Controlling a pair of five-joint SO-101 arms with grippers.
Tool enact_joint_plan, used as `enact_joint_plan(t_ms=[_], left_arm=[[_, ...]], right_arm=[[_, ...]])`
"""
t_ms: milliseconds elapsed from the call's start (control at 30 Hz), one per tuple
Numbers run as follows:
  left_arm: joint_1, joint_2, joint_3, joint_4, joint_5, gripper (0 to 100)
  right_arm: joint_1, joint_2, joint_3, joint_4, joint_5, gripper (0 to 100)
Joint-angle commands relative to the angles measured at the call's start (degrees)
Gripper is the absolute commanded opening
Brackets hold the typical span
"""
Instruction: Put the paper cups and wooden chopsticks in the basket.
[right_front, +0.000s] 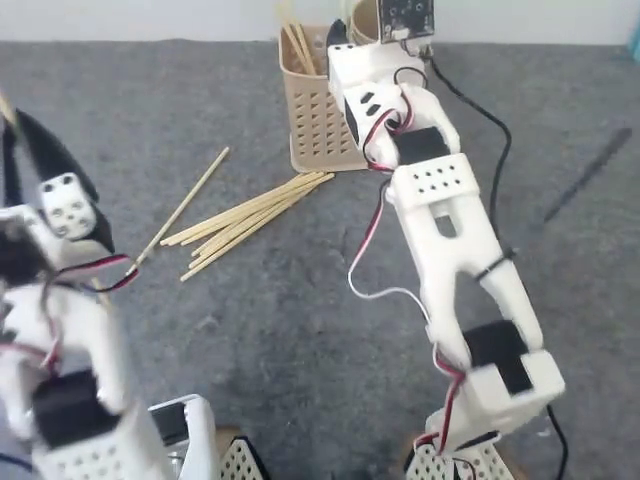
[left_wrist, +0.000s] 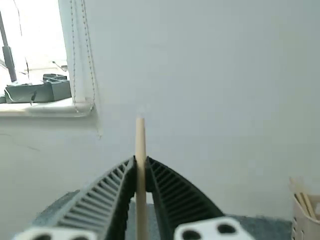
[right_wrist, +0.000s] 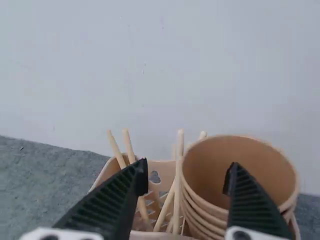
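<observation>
– Left gripper (left_wrist: 140, 161) check: pinching tight on one wooden chopstick (left_wrist: 140, 137), gripping it partway down w/ the tip poking out past the fingertips. Holding it raised off the table (right_front: 300, 330), well apart from the basket (right_front: 315, 125).
– Right gripper (right_wrist: 187, 167)?
– Hanging over the basket w/ jaws spread, straddling the near rim of the paper cups (right_wrist: 240, 172), gripping nothing. Cups nesting in a stack and, as far as visible, sitting in the basket already, just beside several upright chopsticks (right_wrist: 177, 160).
– Remaining work?
– Lying on the table betw. the arms: loose sticks (right_front: 245, 215) in a fanned bundle, plus a single stick (right_front: 185, 205) resting apart from them. So prob. not even halfway on chopsticks.
– Risks?
– Mainly risking an arm clash, i.e. bringing the held stick in while the right arm (right_front: 455, 240) is parking over the drop spot. Also risking the stick pivoting in the jaws, being pinched at one spot only, then catching the basket rim or a cup edge instead of sliding in. Poss. tipping the basket too, looking light & loaded high w/ cups.
</observation>
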Motion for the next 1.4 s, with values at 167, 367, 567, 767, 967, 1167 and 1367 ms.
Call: enact_joint_plan(t_ms=[167,367,567,767,967,1167,1367], left_arm=[[0.5,4.6,8.2,-18.0,6.4,1],[4.7,10.6,8.6,-30.9,6.5,1],[12.0,14.7,12.3,-47.8,6.7,1],[19.5,16.9,13.6,-57.7,6.2,1],[25.1,23.6,8.3,-62.1,6.2,1],[29.2,32.7,0.3,-62.3,6.2,1],[33.8,41.7,-11.1,-62.4,6.2,1]], right_arm=[[-0.1,-16.7,-3.3,23.3,-8.4,25.2],[0.9,-21.0,-3.3,39.9,-11.7,25.2],[3.4,-21.3,-3.3,54.0,-12.0,16.9],[7.1,-22.5,5.9,57.5,-12.0,3.5],[9.5,-27.6,28.7,45.4,-5.9,1.1],[9.1,-38.2,59.1,18.1,-5.2,1.2],[8.8,-44.1,80.0,-11.3,-4.0,1.2]])
